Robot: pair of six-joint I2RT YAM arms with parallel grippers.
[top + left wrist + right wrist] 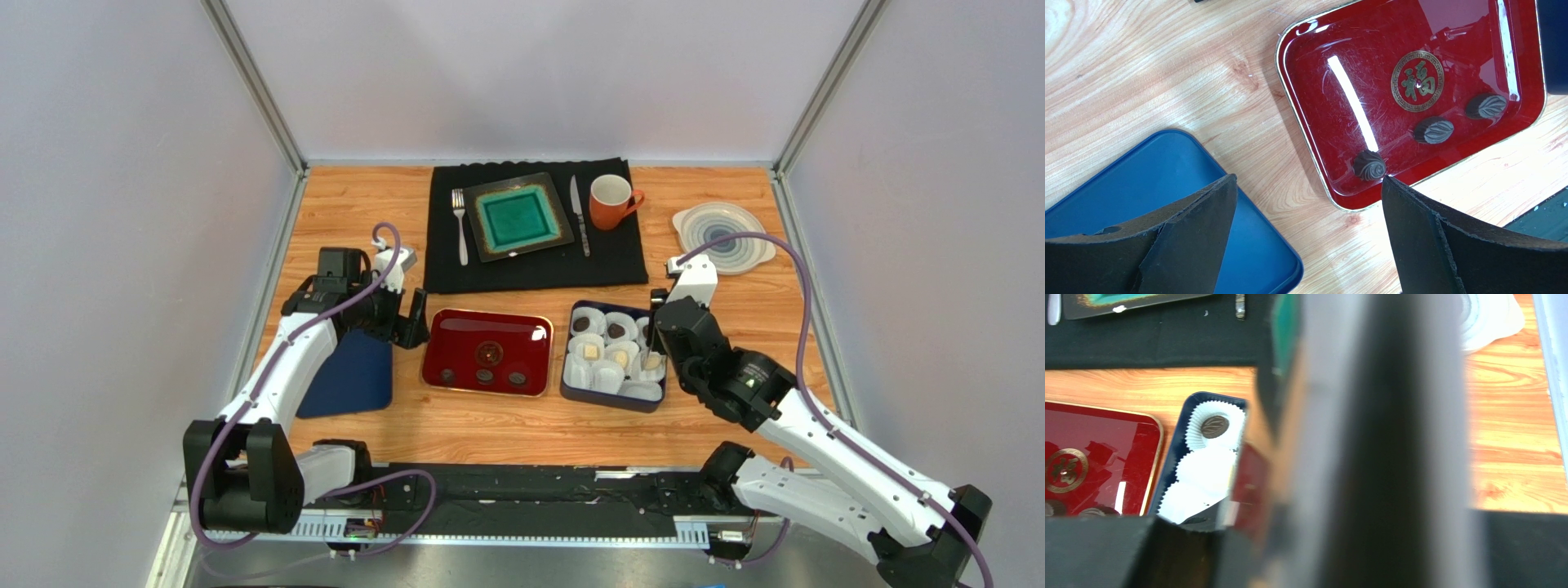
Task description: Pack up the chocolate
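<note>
Spread wide, my left gripper (1308, 184) is hovering, pointing down, over the bare wood between the blue lid (1168, 165) and the red tray (1315, 122). I'm judging it best to be centring over the nearest chocolate (1369, 165) before closing (two more are lying beyond). Farther off, my right gripper (659, 333) is reaching over the box (577, 398) of paper cups (610, 374); I cannot tell its state.

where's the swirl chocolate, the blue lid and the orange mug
swirl chocolate (1369, 165), left wrist view, on its swirled top
blue lid (356, 380), top external view, middle of its flat face
orange mug (606, 208), top external view, outer wall below the rim
</note>
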